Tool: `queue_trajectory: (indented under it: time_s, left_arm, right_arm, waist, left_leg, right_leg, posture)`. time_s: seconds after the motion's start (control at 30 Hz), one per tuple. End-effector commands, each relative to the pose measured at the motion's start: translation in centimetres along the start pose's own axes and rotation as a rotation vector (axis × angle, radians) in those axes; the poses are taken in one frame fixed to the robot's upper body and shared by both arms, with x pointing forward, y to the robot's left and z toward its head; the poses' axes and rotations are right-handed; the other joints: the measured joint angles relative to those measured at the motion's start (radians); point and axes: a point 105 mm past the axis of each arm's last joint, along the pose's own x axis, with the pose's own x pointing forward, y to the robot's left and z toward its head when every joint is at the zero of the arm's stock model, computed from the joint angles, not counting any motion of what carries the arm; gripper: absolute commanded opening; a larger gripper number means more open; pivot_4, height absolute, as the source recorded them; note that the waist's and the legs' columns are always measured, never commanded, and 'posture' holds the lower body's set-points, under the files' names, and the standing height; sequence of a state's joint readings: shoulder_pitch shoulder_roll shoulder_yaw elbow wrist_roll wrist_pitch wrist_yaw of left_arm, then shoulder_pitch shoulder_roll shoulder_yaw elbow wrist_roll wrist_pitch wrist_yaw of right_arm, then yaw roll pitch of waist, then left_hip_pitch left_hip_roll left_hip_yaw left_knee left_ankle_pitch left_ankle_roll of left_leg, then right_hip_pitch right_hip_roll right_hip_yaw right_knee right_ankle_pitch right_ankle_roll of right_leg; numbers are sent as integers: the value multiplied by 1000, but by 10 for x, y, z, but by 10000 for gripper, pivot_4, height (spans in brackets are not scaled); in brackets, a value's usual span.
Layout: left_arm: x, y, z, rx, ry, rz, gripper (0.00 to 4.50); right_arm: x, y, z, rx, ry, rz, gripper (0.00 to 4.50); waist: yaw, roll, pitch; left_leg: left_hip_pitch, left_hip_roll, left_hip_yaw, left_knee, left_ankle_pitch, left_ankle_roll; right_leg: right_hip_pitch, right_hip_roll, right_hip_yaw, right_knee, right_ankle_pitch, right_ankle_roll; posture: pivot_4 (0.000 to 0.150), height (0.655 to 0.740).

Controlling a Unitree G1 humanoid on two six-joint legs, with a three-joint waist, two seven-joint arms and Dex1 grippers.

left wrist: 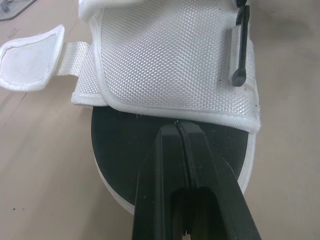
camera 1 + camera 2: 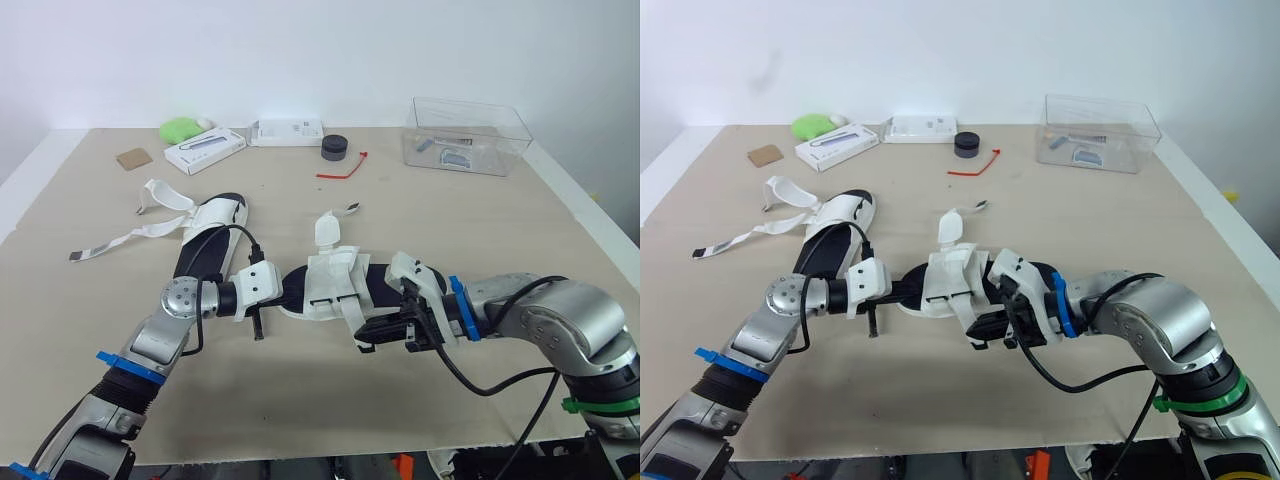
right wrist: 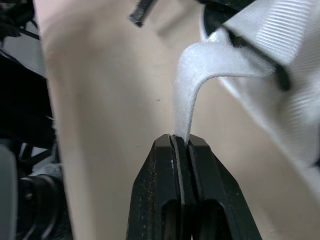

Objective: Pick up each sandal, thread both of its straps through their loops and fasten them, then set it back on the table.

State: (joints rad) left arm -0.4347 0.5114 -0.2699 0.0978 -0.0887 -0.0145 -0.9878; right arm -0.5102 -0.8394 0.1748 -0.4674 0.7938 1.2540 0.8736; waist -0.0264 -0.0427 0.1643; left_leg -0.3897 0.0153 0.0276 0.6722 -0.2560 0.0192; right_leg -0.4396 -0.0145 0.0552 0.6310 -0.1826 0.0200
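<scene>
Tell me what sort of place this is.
Probably a robot test bench in a lab: a tan-covered table against a bare white wall, laid out with props such as white sandals and a clear plastic box.

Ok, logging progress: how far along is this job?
Done: nothing looks fastened. In hand: the right gripper pinches one strap of the near sandal, with the left gripper shut at its sole; its other strap stands loose. Left: both fastenings, then the far sandal, straps sprawled on the table.
</scene>
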Motion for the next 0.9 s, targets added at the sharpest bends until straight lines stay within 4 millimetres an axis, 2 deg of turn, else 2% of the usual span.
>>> queue_trajectory:
  time_s: [0.03, 0.33, 0.5, 0.57, 0.6, 0.73, 0.77, 0.83, 0.9]
  left_arm:
    - [1, -8, -13, -27, 51, -28, 0]
    - [1, -9, -15, -26, 62, -32, 0]
    - [1, -10, -16, -28, 70, -38, 0]
    - [0, -10, -17, -28, 71, -39, 0]
    - [0, -10, -17, -27, 72, -40, 0]
    - [1, -10, -17, -26, 73, -42, 0]
    - [1, -10, -17, -25, 74, -43, 0]
    - [1, -9, -17, -23, 76, -43, 0]
    - [1, -9, -17, -22, 77, -43, 0]
  right_arm:
    - [-5, 8, 3, -15, -21, 0, 165]
    - [4, 25, -18, 71, 23, 61, 165]
    - [5, 24, -18, 78, 7, 52, 165]
    - [3, 20, -14, 68, -12, 28, 7080]
    - [1, 23, -15, 60, 1, 46, 8679]
    - [-9, 37, -19, 30, 41, 126, 26017]
    - [-13, 40, -18, -13, 47, 137, 32155]
    - [-24, 40, -17, -137, 81, 122, 37701]
    - [-32, 35, -9, -344, 68, 83, 44239]
  waist:
    - [0, 0, 0]
    - [0, 0, 0]
    - [0, 0, 0]
    - [0, 0, 0]
    - [0, 0, 0]
    - [0, 0, 0]
    - [0, 0, 0]
    - [3, 0, 0]
    - [3, 2, 0]
  left_leg:
    - [0, 0, 0, 0, 0, 0]
    - [0, 0, 0, 0, 0, 0]
    - [0, 0, 0, 0, 0, 0]
    - [0, 0, 0, 0, 0, 0]
    - [0, 0, 0, 0, 0, 0]
    - [0, 0, 0, 0, 0, 0]
    - [0, 0, 0, 0, 0, 0]
    - [0, 0, 0, 0, 0, 0]
    - [0, 0, 0, 0, 0, 0]
  right_leg:
    - [0, 0, 0, 0, 0, 0]
    - [0, 0, 0, 0, 0, 0]
    - [0, 0, 0, 0, 0, 0]
    - [0, 0, 0, 0, 0, 0]
    - [0, 0, 0, 0, 0, 0]
    - [0, 0, 0, 0, 0, 0]
    - [0, 0, 0, 0, 0, 0]
    - [0, 0, 0, 0, 0, 0]
    - [0, 0, 0, 0, 0, 0]
  posture:
    - [1500, 7400]
    - [1500, 7400]
    - [1500, 7400]
    - [1500, 7400]
    - [1500, 7400]
    - [1500, 7400]
    - [1500, 7400]
    - [1500, 7400]
    - [1500, 7400]
